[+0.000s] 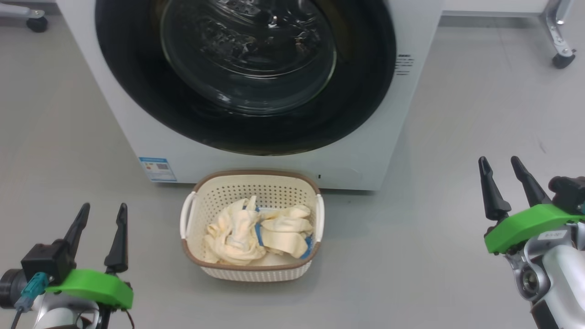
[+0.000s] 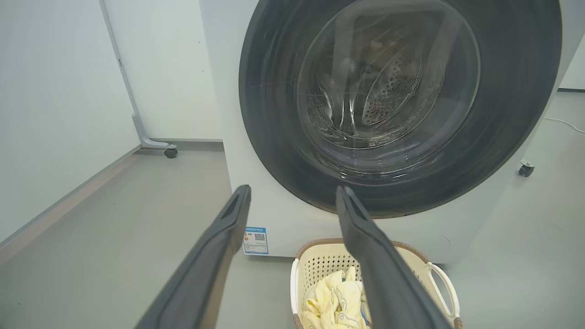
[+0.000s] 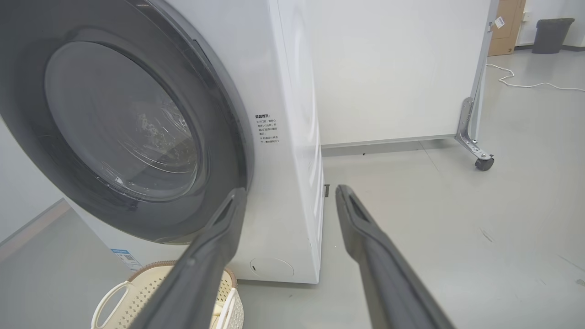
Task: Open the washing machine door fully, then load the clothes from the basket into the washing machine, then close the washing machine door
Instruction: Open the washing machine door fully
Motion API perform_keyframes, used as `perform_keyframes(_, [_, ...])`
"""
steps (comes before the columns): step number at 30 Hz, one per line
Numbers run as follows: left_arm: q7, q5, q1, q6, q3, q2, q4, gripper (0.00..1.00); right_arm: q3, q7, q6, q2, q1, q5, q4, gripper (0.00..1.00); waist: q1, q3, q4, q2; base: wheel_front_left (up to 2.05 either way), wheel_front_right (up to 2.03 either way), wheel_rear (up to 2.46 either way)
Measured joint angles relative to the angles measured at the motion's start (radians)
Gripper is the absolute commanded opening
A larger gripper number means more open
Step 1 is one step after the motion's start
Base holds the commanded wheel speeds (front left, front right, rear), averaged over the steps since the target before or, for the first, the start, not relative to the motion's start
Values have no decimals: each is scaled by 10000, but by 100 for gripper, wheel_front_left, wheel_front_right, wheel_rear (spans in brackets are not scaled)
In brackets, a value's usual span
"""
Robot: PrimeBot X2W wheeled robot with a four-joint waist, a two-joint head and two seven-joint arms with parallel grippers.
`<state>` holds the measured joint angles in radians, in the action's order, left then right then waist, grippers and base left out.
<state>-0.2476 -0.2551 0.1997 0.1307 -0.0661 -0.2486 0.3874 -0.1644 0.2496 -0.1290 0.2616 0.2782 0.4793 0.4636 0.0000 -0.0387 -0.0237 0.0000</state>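
The white washing machine [image 1: 283,160] stands straight ahead, its round black-rimmed door [image 1: 137,91] shut flat against the front. On the floor just before it sits the cream basket [image 1: 201,192], holding the pale yellow clothes [image 1: 237,233] with blue parts. At the lower left my left gripper [image 1: 103,212] is open and empty, well left of the basket. My right gripper [image 1: 500,164] is open and empty at the right, beyond the machine's right corner. The left wrist view has the door [image 2: 269,137], basket [image 2: 315,262] and clothes [image 2: 336,299]; the right wrist view has the door [image 3: 27,128] and basket [image 3: 119,301].
Grey floor lies all around. White panels on castor wheels [image 1: 562,59] stand behind the machine on both sides [image 1: 36,23]. A blue label [image 1: 157,169] sits low on the machine's front. A dark bin [image 3: 550,34] and a white cable [image 3: 525,84] lie far off to the right.
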Motion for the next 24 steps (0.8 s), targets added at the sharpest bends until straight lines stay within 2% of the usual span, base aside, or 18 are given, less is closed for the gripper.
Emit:
perform_keyframes(11, [0,-472,10,6,-234,48,-104,100,128,0,0,-10,-3,2,0,100,0,-50,-9,0,91,91,-183])
perform_keyframes(24, [0,-575,15,6,-441,48,-167,100,295,0,0,-150,-12,6,6,100,0,-117,91,0,12,12,-23])
